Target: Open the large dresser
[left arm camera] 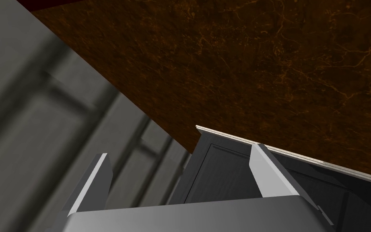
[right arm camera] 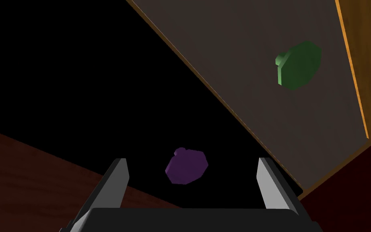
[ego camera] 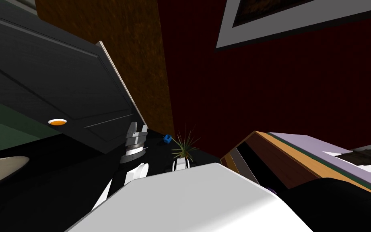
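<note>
The dresser is a wood-framed cabinet at my right, with a dark front panel and a pale purple top. In the right wrist view its grey-brown front panel carries a green knob and ends in an orange wood edge. A purple knob stands against a black area, just ahead of my right gripper and between its open fingers, not touched. My left gripper is raised beside the edge of a dark grey door; its fingers are open with nothing between them.
The dark grey panelled door with an orange knob stands open at my left, against a brown marbled wall. A small potted plant and a blue object sit ahead. The wall behind is dark red.
</note>
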Robot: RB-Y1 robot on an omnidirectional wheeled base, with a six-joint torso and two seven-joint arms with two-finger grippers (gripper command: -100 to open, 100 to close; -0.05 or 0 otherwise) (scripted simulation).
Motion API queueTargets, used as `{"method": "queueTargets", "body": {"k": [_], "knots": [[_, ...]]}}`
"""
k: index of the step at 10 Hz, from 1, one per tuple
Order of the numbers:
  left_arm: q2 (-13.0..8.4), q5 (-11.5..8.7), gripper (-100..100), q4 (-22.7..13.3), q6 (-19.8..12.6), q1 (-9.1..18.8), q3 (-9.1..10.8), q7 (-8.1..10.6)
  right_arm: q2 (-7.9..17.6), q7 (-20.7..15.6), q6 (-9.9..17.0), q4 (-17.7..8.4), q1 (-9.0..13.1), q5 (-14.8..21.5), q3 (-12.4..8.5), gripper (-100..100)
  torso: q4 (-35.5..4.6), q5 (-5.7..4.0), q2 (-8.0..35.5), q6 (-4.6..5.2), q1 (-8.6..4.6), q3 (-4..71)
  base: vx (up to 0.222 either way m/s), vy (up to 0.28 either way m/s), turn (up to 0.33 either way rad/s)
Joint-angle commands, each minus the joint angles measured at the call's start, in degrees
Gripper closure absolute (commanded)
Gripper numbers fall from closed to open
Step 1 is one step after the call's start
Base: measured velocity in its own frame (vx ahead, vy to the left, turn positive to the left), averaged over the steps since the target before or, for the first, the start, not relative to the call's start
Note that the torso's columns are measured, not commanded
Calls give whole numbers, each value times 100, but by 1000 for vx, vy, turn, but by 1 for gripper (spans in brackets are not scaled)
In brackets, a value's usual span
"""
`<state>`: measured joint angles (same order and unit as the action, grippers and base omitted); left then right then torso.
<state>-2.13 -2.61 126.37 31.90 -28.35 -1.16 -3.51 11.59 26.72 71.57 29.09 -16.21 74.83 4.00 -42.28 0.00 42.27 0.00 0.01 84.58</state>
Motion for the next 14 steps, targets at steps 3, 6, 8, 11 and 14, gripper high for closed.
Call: {"method": "queueTargets", "body": {"k": [3,6,8,11,14], "knots": [[0,0,0,0,0,0,0,0,-143,716,155,72,-53,360,-2,-100,0,-2,1,0,-7,-1,10,-53,-56],[0,0,0,0,0,1,0,0,-233,1171,278,111,-69,612,-9,-100,-1,1,3,-1,5,-2,4,-46,-39],[0,0,0,0,0,0,0,0,-271,1417,339,135,-73,725,-13,-100,0,-1,2,0,-7,-1,1,-62,-43],[0,0,0,0,0,1,0,0,-331,1832,460,191,-78,925,-26,-100,0,1,2,0,6,-1,-4,-45,-25],[0,0,0,0,0,0,0,0,-393,2382,638,290,-77,1174,-49,-100,0,-3,-1,0,-8,1,-1,-80,-31]]}}
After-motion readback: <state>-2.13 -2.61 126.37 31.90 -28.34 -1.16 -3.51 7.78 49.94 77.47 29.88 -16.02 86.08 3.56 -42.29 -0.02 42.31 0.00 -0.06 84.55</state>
